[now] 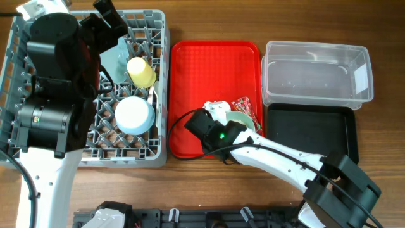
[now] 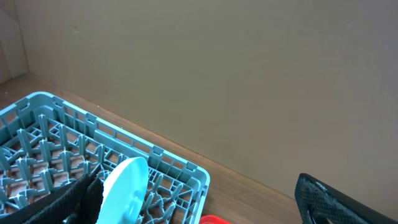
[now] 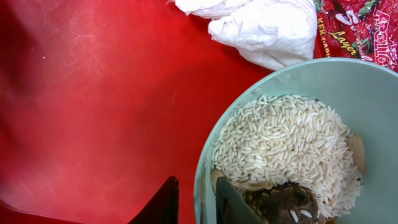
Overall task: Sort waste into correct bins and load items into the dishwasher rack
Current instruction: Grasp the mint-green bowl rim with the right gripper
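The right gripper stands narrow astride the smooth rim of the pale green bowl; whether it pinches yet, I cannot tell. The bowl, holding white rice and brown scraps, sits on the glossy red tray beside a crumpled tissue and a shiny wrapper. The left gripper gapes wide over the pegged rack.

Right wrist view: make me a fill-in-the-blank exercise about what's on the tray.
1. The bowl holds white rice and ____ scraps.
2. The crumpled tissue lies on the ____ tray.
3. The right gripper has one finger on each side of the bowl's ____.
Missing words: brown; red; rim.
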